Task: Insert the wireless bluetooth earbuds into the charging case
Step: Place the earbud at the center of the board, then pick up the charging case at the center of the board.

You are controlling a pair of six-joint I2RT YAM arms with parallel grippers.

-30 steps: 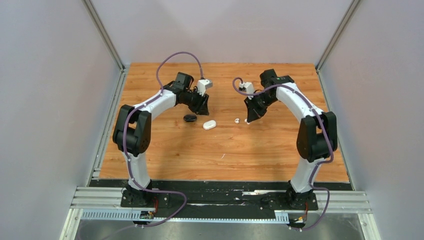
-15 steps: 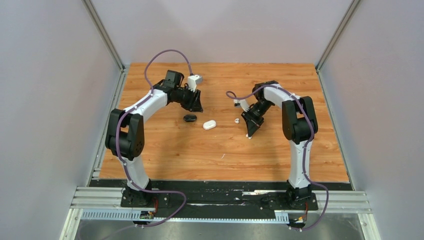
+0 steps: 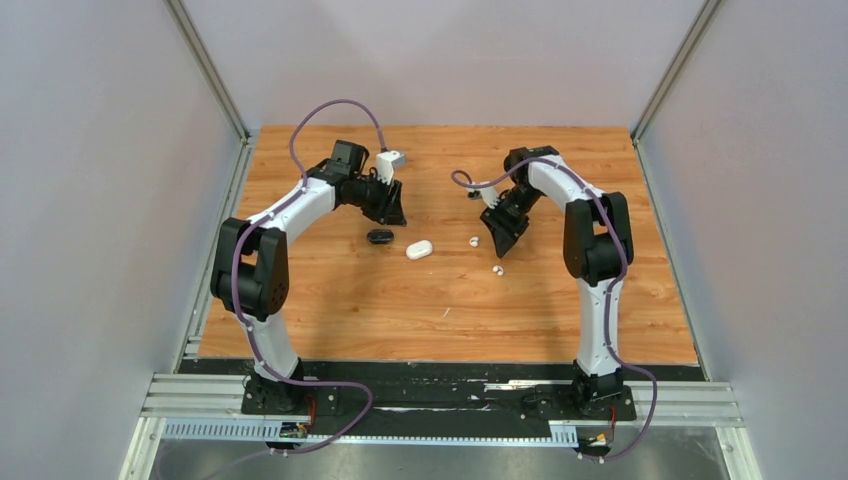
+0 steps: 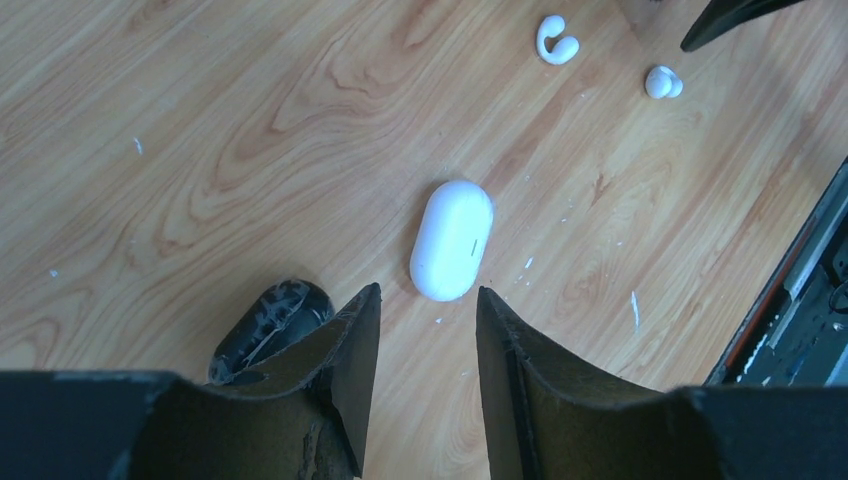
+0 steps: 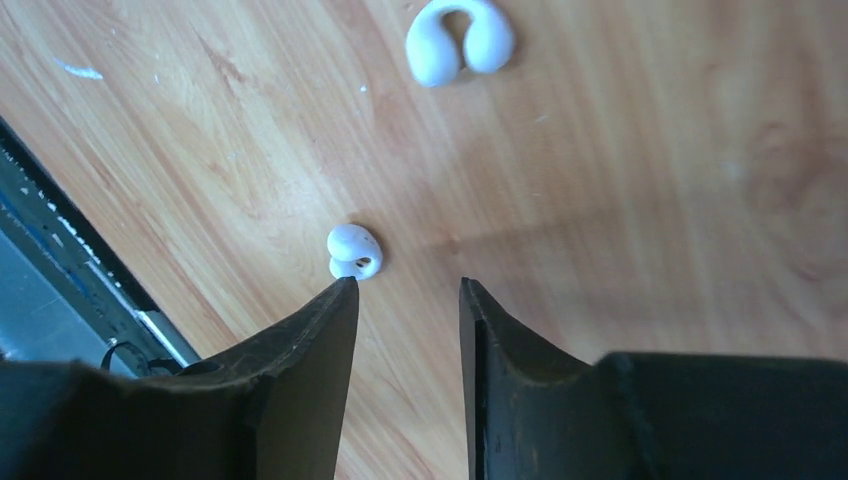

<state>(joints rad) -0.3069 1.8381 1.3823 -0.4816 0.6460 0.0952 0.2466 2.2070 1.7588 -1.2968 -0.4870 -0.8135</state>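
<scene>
Hovering over the wooden worktop [image 3: 400,310]: both arms bent inward toward the middle of its far half, my left arm [image 3: 300,205] on the left and my right arm [image 3: 572,188] on the right.

Left claw [image 4: 428,300]: jaws partly apart, a narrow gap with nothing between them. It points down at the wood, just far of the two cases.

Right claw [image 5: 408,290]: jaws also partly apart, gap narrow, bare wood showing through it, nothing held. It sits right of centre, well apart from the left claw.

White charging case [image 4: 452,240]: a closed pebble lying flat near the centre, just beyond my left fingertips and roughly in line with their gap.

Black charging case [image 4: 270,318]: lying flat just left and slightly far of the white one, not touching it. In the left wrist view one finger partly hides it.

Curled white earbud [image 5: 458,40]: C-shaped, on the wood to the right of the white case and left of my right claw, clear of both.

Rounded white earbud [image 5: 354,251]: smallest item, lying loose on the near side of my right claw, just beside one fingertip. I cannot tell if they touch. Both earbuds lie outside the cases.
</scene>
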